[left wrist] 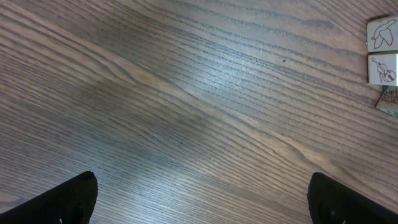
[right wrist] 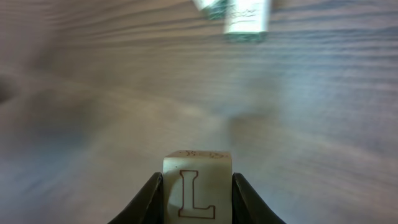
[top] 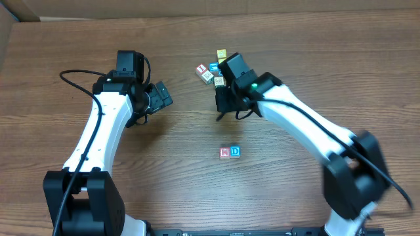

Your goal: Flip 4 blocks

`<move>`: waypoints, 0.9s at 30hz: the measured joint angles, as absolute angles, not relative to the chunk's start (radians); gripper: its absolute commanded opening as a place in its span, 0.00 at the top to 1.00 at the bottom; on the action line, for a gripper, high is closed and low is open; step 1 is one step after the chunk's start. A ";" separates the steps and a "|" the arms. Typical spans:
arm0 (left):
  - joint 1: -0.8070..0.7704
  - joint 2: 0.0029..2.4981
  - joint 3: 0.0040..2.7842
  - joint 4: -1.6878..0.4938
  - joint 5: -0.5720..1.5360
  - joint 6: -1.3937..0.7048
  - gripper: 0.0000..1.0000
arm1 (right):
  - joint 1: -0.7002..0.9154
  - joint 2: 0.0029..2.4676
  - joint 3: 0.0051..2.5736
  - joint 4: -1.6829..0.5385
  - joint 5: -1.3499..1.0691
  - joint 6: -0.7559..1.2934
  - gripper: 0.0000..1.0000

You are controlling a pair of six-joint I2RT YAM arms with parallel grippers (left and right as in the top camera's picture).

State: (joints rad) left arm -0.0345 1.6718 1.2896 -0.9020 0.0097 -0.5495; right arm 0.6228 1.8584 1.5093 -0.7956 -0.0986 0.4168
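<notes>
My right gripper [right wrist: 197, 198] is shut on a pale cream block [right wrist: 197, 184] with an outlined L on the face toward the camera, held above the table. In the overhead view this gripper [top: 222, 108] hangs just below a cluster of blocks, and its own block is hidden by the fingers. A red block marked W [top: 224, 152] and a blue block marked D [top: 235, 151] sit side by side on the table nearer the front. My left gripper [top: 163, 96] stands open over bare wood at the left, its fingertips [left wrist: 74, 199] wide apart with nothing between them.
A cluster of small cubes [top: 211, 71] lies at the back centre, including a yellow one [top: 222, 54]. Two of them show blurred at the top of the right wrist view [right wrist: 245, 15]. Picture-faced cubes [left wrist: 382, 51] sit at the right edge of the left wrist view.
</notes>
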 measured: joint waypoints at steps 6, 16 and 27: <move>-0.035 1.672 1.290 -0.902 0.010 -0.550 0.00 | 0.735 1.750 1.536 -0.938 -0.147 0.453 0.80; -0.035 1.672 1.290 -0.901 0.009 -0.550 0.00 | 0.918 1.786 1.301 -0.819 -0.026 0.730 0.78; -0.035 1.672 1.290 -0.902 0.010 -0.550 0.00 | 0.981 1.790 1.188 -0.661 0.101 0.820 0.69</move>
